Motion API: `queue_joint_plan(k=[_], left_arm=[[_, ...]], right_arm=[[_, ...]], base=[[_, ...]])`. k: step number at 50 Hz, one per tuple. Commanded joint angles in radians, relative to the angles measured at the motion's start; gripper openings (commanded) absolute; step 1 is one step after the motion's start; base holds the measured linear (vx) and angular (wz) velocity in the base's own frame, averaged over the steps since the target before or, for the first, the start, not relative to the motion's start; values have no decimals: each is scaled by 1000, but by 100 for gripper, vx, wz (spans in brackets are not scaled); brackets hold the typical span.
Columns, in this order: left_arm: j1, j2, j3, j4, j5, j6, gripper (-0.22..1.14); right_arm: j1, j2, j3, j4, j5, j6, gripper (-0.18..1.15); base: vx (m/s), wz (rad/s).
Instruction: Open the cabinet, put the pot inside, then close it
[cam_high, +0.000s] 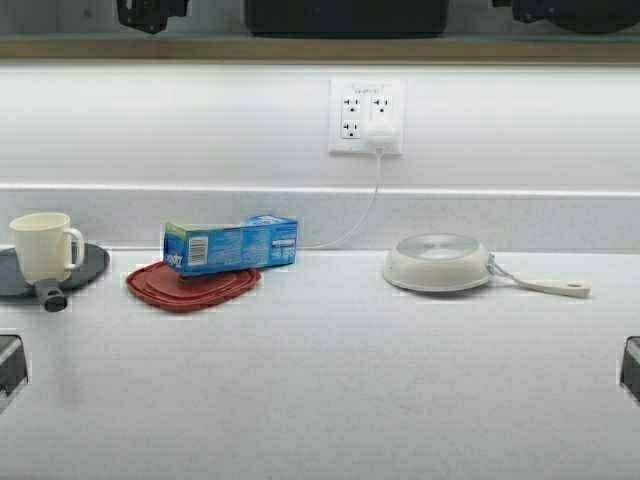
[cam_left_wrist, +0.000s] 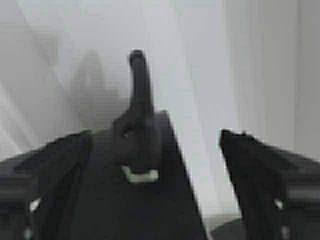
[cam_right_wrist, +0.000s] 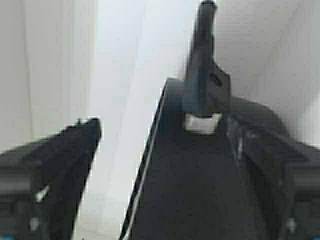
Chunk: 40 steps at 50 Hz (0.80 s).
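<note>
Since the left gripper (cam_left_wrist: 155, 136) and the right gripper (cam_right_wrist: 165, 122) each show their jaws spread wide around a loop handle of the pot (cam_high: 345, 15) without pinching it, the pot looks set down and released. It sits at the top centre of the high view, above the tan edge of the cabinet (cam_high: 320, 48), with pale walls around it, so opening and placing seem done. What remains is drawing both arms back and shutting the doors, which are out of view
</note>
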Motion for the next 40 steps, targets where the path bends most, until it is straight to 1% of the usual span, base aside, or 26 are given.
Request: queue_joint_plan(k=[1,5,8,10,11,13,16,18,19,20,23,26,28,32,36,40], left_arm=[[-2,-80,55,18,-34,9,96],[-2,-109,92,17,-37,17,81],[-2,-123,112,21,-35,25,61],[-2,-132,124,28,-35,31,45],[-2,-141,135,37,-35,35,31],[-5,-155,147,57,-34,46,13],[-5,-178,163,95,-23,77,-7],[-6,-195,170,118,-2,109,-9],[-5,-206,173,127,14,130,-7],[-6,-218,175,133,34,150,-3],[-6,-258,178,140,115,222,5],[-5,-299,175,138,210,314,7],[-6,-328,167,133,275,388,6],[-5,-377,143,127,413,558,5],[0,-417,117,123,552,741,5],[14,-451,103,109,657,896,5]], right_arm=[[5,-84,51,-12,-12,-3,102],[8,-115,94,-15,-11,-3,94],[17,-133,115,-23,-11,-8,80],[21,-143,124,-43,-11,-11,67],[23,-147,130,-54,-11,-14,58],[29,-158,137,-83,-3,-23,41],[46,-173,146,-132,6,-52,12],[54,-181,152,-170,20,-83,-2],[55,-183,150,-187,31,-106,-5],[57,-184,152,-204,44,-129,-6],[61,-192,147,-241,103,-206,2],[64,-202,144,-250,161,-291,11],[66,-210,141,-256,202,-359,12],[69,-235,124,-267,301,-492,9],[75,-261,87,-270,431,-640,9],[77,-284,37,-270,583,-779,9]], base=[[-1,-1],[-2,-1],[-2,-1],[-3,-1],[-4,-2],[-5,-2],[-6,-3],[-7,-4],[-8,-4],[-9,-4],[-10,-5],[-11,-8],[-13,-9],[-14,-11],[-15,-15],[-17,-16]])
